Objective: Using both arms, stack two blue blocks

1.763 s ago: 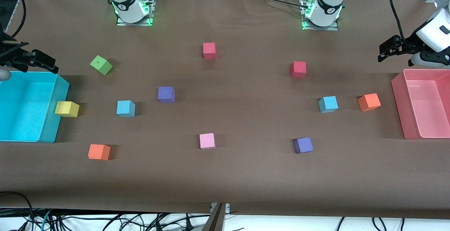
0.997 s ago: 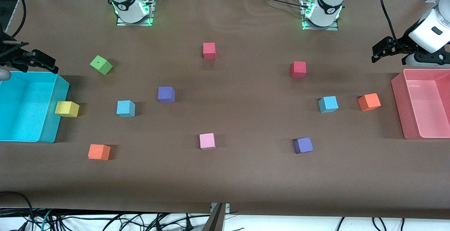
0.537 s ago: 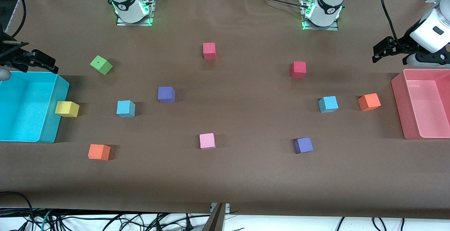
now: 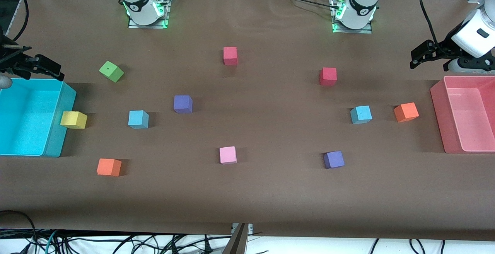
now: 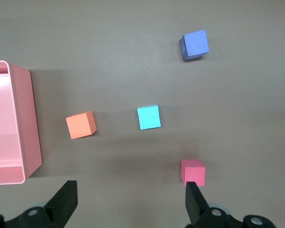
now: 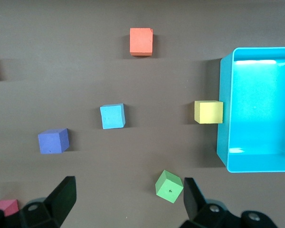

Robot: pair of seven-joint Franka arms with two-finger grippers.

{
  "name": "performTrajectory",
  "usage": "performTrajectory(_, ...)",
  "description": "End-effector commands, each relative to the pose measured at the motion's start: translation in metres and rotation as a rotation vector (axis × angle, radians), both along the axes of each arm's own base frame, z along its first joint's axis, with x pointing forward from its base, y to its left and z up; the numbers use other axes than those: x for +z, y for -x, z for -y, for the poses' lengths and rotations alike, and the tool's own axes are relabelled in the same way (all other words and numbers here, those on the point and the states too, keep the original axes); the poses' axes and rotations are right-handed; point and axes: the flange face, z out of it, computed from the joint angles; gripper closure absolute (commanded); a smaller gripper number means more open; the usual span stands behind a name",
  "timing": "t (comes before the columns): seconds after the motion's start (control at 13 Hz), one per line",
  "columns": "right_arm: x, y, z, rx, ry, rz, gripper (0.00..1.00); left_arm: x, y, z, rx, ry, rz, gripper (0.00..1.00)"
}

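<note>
From my seat I see the right gripper (image 4: 36, 66) hanging with its fingers spread wide and empty over the table edge just above the cyan bin (image 4: 54, 145), at the right arm's end of the table. A yellow cube (image 4: 73, 120) sits touching that bin's wall, and just beside it toward the middle lies the first blue block (image 4: 138, 119), flat on the brown table (image 4: 247, 196), its faces turned slightly off square to the table edges; being a cube, it has no long axis I can name. A purple cube (image 4: 183, 103) stands near it, slightly farther from the front camera. The second blue block (image 4: 361, 114) lies well apart toward the left arm's end, also flat and a little rotated, with an orange cube (image 4: 406, 112) between it and the pink bin (image 4: 439, 115). The left gripper (image 4: 423, 55) hangs open and empty above the table beside the pink bin's corner. The right wrist view shows the first blue block (image 6: 112, 116) from above between the gripper's spread fingers (image 6: 61, 197); the left wrist view does likewise for the second (image 5: 148, 117), with a red cube (image 5: 193, 172) close to one fingertip.
</note>
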Motion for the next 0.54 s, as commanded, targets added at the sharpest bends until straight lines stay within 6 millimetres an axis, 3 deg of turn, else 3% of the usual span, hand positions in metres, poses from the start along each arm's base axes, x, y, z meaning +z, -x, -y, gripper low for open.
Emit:
performTrajectory(0.0, 0.0020, 0.0028, -0.0002, -0.001, 0.012, 0.002, 0.00, 0.0076, -0.0002, -0.0043, 0.006, -0.010, -0.004, 0.00)
performTrajectory(0.46, 0.0022, 0.0027, -0.0002, 0.001, 0.012, 0.004, 0.00, 0.0084, 0.0003, -0.0018, 0.003, -0.010, -0.002, 0.00)
